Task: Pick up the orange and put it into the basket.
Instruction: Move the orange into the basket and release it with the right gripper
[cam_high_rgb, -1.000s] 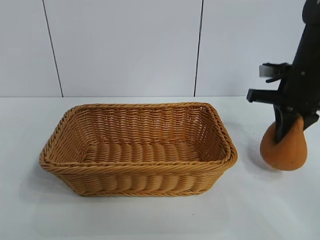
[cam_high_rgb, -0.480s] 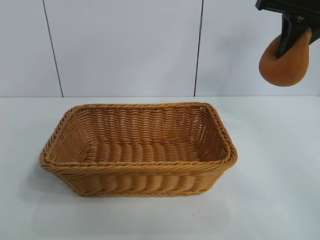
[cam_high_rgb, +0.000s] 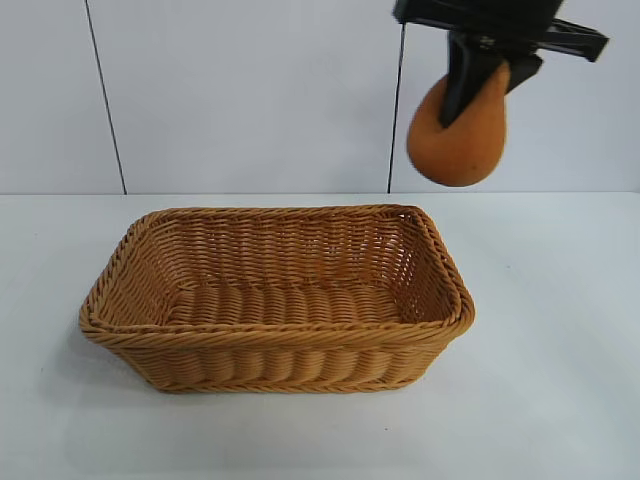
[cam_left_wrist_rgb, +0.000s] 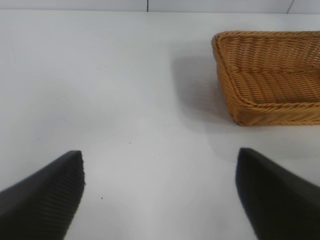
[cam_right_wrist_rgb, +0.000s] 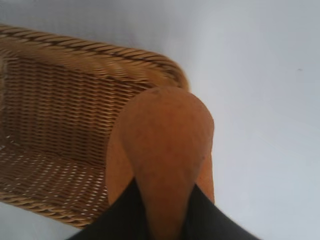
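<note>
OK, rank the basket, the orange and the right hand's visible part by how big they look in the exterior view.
1. The basket, by far the largest.
2. The orange and the right hand holding it look similar; the hand is cut off by the frame's top, so I won't rank them.

White table (cam_high_rgb: 560, 400); white panelled wall (cam_high_rgb: 250, 90) behind.

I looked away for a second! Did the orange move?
Yes. The orange, held by the right gripper, went up off the table and left, toward the basket.
</note>
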